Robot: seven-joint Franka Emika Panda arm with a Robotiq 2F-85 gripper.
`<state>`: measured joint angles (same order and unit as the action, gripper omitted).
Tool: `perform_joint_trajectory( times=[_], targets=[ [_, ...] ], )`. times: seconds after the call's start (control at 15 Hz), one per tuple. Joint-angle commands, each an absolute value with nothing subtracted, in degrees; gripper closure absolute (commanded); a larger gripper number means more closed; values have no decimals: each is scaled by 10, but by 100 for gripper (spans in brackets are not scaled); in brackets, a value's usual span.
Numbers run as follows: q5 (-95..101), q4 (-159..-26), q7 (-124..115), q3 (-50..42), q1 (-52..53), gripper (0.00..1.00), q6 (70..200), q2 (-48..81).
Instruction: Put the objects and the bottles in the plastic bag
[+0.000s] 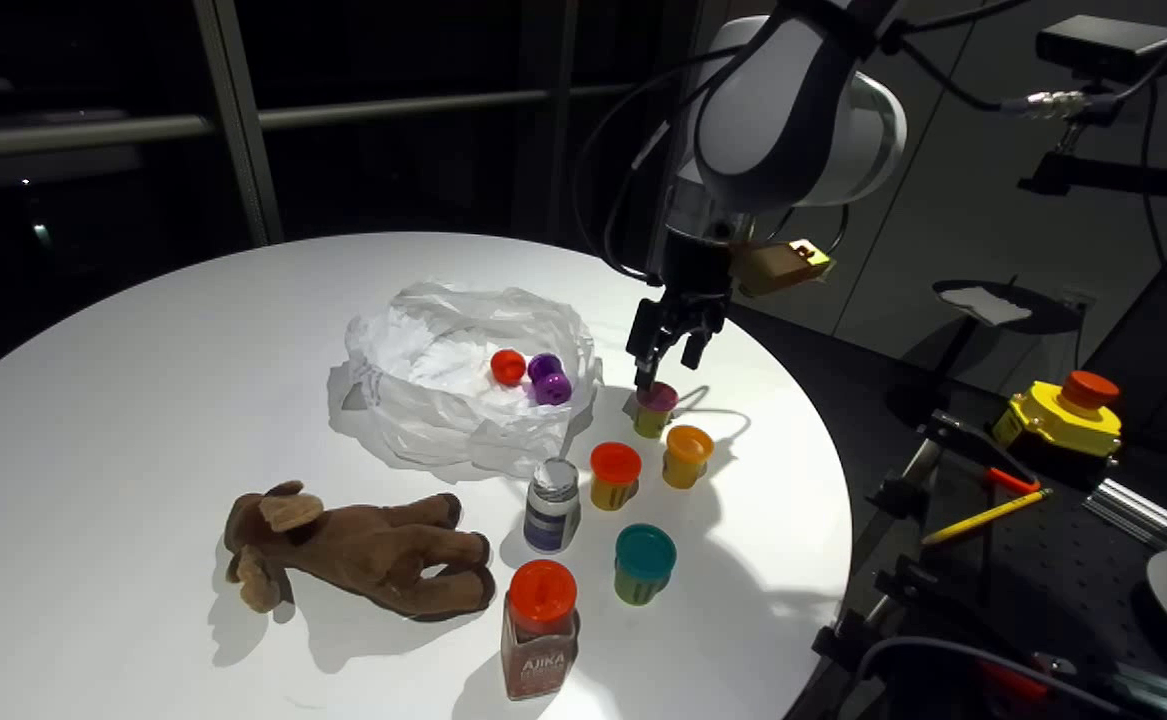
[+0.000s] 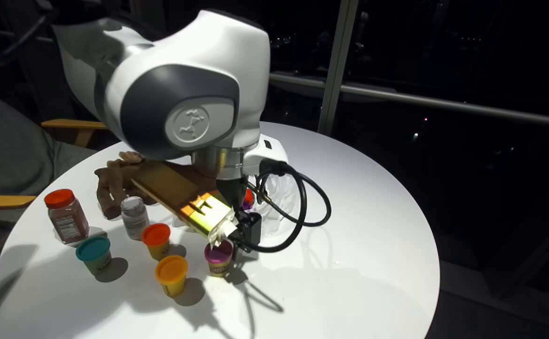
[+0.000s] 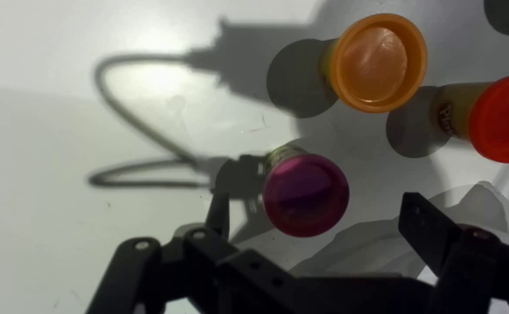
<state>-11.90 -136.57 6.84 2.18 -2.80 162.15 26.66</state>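
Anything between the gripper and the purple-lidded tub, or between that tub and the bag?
Nothing visible between the open gripper and the purple-lidded tub. From tub to plastic bag, only the bag's own raised edge looks to need clearing; the orange-lidded tub and red-lidded tub stand off that line.

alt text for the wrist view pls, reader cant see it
Open black fingers appear on either side of a purple-lidded tub standing on a white table. Toward the upper right are an orange-lidded tub and a red-lidded Play-Doh tub.
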Motion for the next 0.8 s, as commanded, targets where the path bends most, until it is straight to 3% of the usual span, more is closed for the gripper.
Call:
perform_joint_trajectory(
  times=[0.0,0.2,0.27,0.4,0.6,0.73],
  targets=[
    [-106,-1357,56,31,-38,0,1665,302],
    [-97,-1353,47,26,-33,0,1683,321],
    [-97,-1350,47,28,-36,25,1688,326],
    [-96,-1351,48,34,-40,32,1700,326],
    [-88,-1352,40,25,-33,58,1717,321],
    [-86,-1363,24,15,-26,71,1713,302]
  ],
)
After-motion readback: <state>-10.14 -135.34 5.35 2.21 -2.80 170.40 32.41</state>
